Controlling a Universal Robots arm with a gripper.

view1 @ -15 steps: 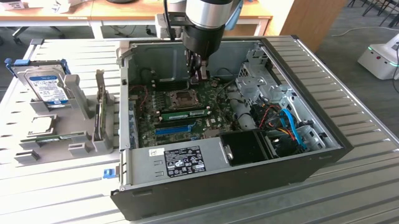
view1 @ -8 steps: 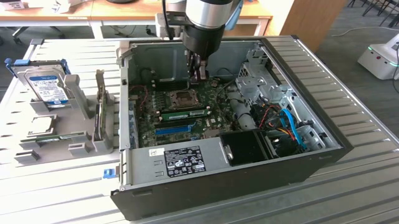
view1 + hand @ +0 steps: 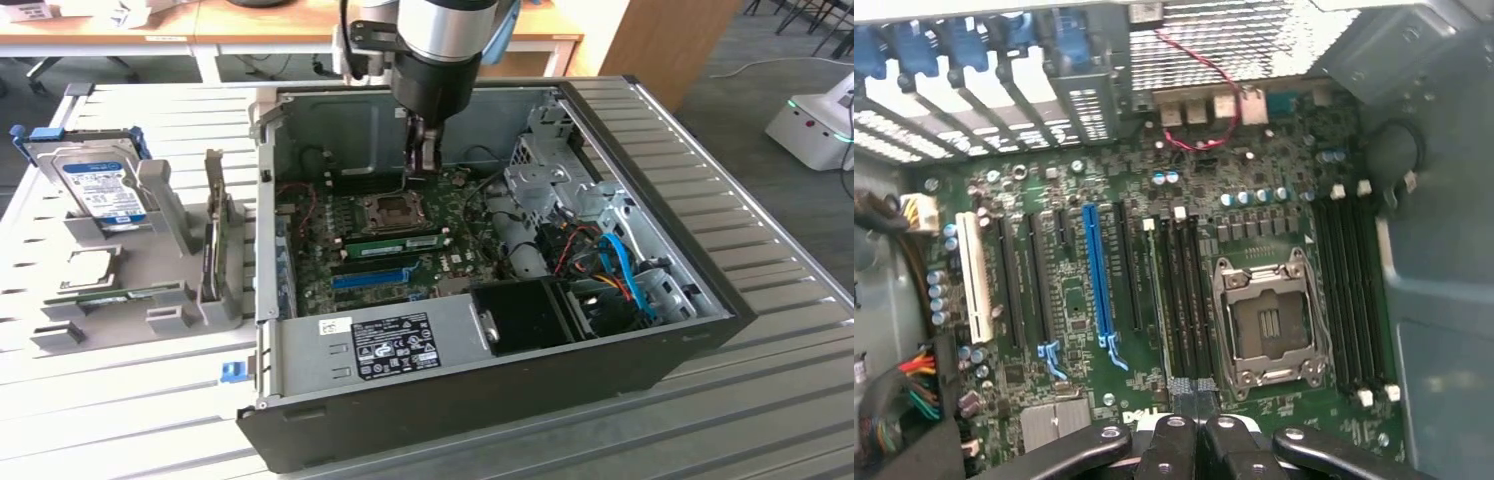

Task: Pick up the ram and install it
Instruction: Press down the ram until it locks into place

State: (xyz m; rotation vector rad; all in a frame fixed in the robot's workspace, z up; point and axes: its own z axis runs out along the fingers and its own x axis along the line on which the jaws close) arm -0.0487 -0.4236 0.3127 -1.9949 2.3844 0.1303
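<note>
Cut off by the exterior view's upper edge: the arm; too small to read: the case's label and the hard drive's sticker.

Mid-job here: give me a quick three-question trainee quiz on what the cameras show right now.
1. True or false: the end effector hangs over the motherboard with its jaws wide open.
2. Where is the hard drive? A) on the motherboard B) in the grey stand on the exterior view's left of the case C) on the floor
3. Fill in: the green ram sits in a slot beside the CPU ___.
Key: 1 false, they are shut; 2 B; 3 socket.
</note>
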